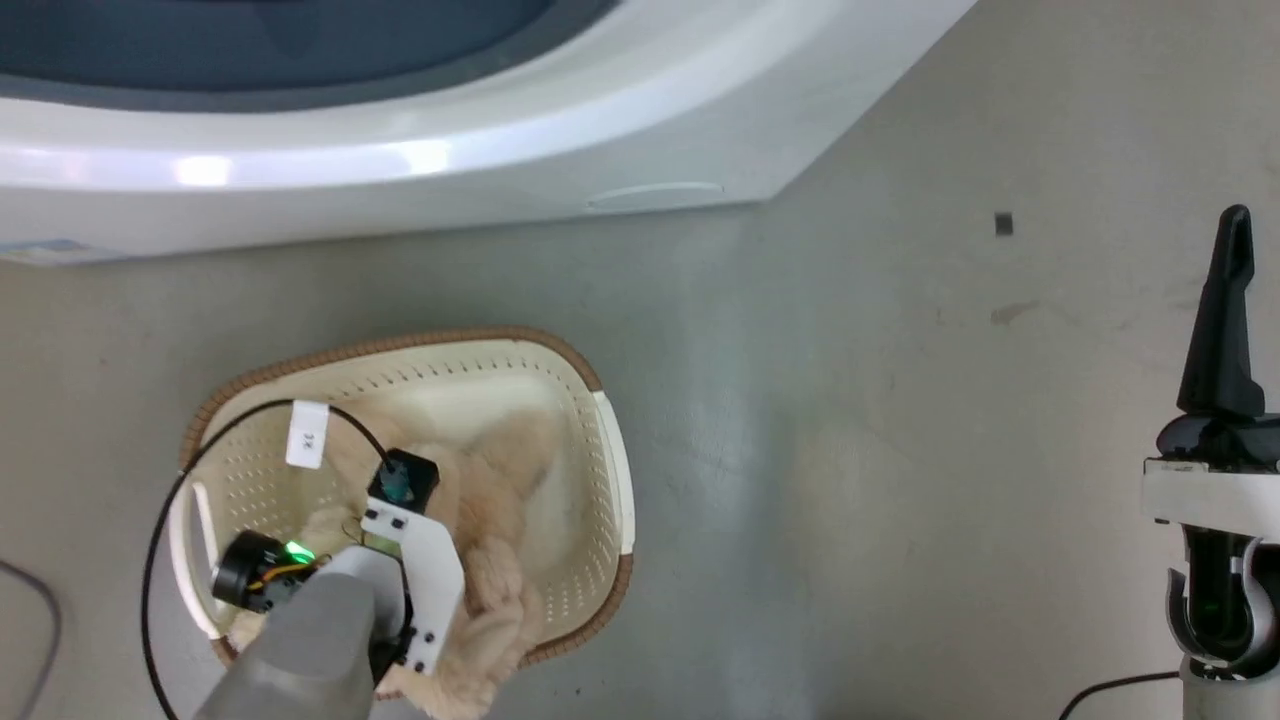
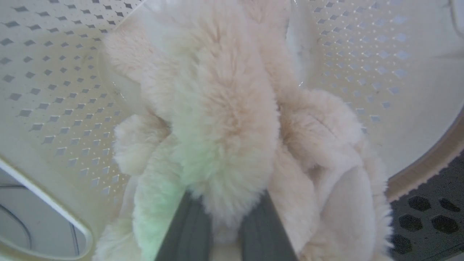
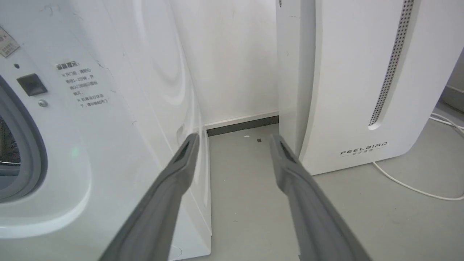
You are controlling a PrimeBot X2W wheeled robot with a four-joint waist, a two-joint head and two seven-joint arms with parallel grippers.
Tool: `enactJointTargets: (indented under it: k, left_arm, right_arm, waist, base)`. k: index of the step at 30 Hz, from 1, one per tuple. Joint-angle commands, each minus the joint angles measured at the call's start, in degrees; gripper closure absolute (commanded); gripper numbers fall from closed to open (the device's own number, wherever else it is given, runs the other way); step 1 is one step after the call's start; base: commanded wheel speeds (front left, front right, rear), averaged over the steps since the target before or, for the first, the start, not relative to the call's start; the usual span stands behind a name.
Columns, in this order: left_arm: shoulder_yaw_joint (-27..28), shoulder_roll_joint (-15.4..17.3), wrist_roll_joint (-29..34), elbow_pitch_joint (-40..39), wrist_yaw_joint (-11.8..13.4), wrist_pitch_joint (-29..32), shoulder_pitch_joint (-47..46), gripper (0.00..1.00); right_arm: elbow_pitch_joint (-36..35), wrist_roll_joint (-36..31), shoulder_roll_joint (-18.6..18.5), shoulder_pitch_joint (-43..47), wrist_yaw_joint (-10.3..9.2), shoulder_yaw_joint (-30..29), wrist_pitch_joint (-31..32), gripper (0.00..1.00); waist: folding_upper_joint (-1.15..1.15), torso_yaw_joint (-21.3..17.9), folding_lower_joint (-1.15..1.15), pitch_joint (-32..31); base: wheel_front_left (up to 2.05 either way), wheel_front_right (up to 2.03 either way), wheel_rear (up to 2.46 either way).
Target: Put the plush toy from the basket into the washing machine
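Observation:
The plush toy (image 1: 495, 470), cream-beige and shaggy, lies in the basket (image 1: 590, 372) on the floor in front of the washing machine (image 1: 500, 150). My left arm reaches down into the basket from above. In the left wrist view my left gripper (image 2: 226, 199) is shut on the plush toy (image 2: 224, 119), a thick fold of fur squeezed between the two dark fingers and hiding their tips. The perforated basket wall (image 2: 54, 90) surrounds it. My right gripper (image 1: 1225, 300) hangs open over bare floor at the right, its fingers (image 3: 181, 170) spread beside the washing machine (image 3: 108, 127).
A plain white FEELBIRD appliance (image 3: 348, 90) stands right of the washer, with a white cable (image 3: 417, 185) on the floor beside it. The washer's grey porthole ring (image 3: 29, 152) shows at the left edge. A dark cable (image 1: 40, 620) lies left of the basket.

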Motion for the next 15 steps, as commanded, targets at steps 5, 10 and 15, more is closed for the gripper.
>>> enactJointTargets:
  k: [5,10,15]
  left_arm:
    - [-3.5,-1.27,-2.94,2.12,-0.64,-2.67,0.64,1.0]
    - [-5.72,-1.89,-4.91,1.12,-0.64,-4.85,2.5,1.0]
    - [-8.66,-2.21,-7.74,-0.49,-0.65,-7.8,4.81,1.0]
  right_arm:
    - [1.0,0.15,-0.03,2.03,-0.04,-0.66,-0.75,0.0]
    - [1.72,-0.31,-0.03,4.04,-0.04,-0.77,-0.75,0.0]
    - [2.58,-0.83,-0.03,6.71,-0.04,-1.06,-0.75,0.0]
  waist:
    - [0.0,1.87,0.0,-5.76]
    - [0.0,3.0,0.0,-9.53]
    - [0.0,4.44,0.0,-13.93]
  base:
    - [0.0,0.0,0.0]
    - [0.0,0.0,0.0]
    - [0.0,0.0,0.0]
